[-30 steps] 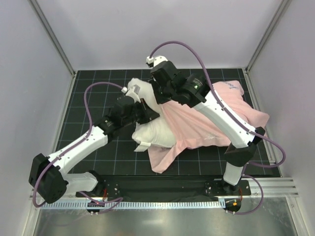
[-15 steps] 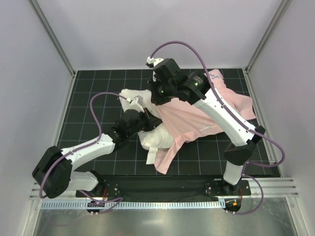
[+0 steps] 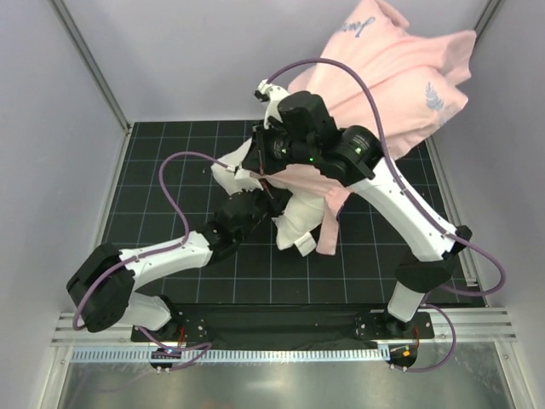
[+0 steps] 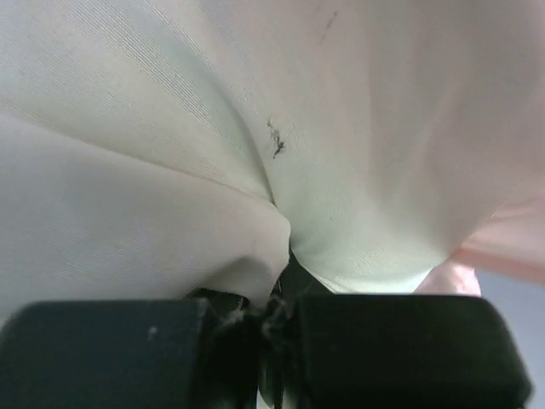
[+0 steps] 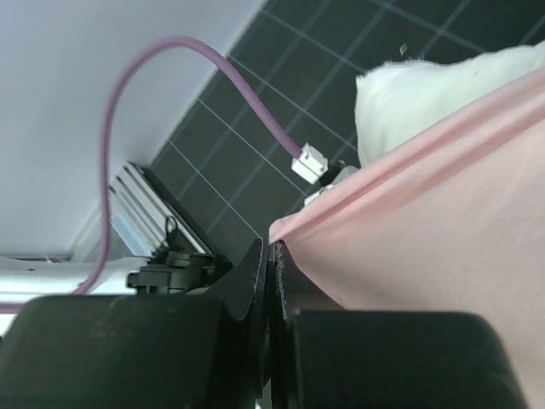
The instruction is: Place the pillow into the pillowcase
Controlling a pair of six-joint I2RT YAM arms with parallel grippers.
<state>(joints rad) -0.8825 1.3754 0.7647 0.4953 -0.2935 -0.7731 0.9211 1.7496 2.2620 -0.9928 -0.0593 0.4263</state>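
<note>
Right gripper: jaws clamped on pillowcase hem, held high above the pillow. Left gripper: jaws pinching pillow fabric. We judge it anchors the pillow for sleeving.

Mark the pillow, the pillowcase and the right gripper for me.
pillow point(image 3: 294, 223): top external view, lower white bulge.
pillowcase point(image 3: 409, 77): top external view, raised pink panel.
right gripper point(image 5: 271, 254): right wrist view, fingertips shut on pink hem.

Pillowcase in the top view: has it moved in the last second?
Yes. The pillowcase lay spread on the right of the black mat; now most of it billows up in front of the back wall.
</note>
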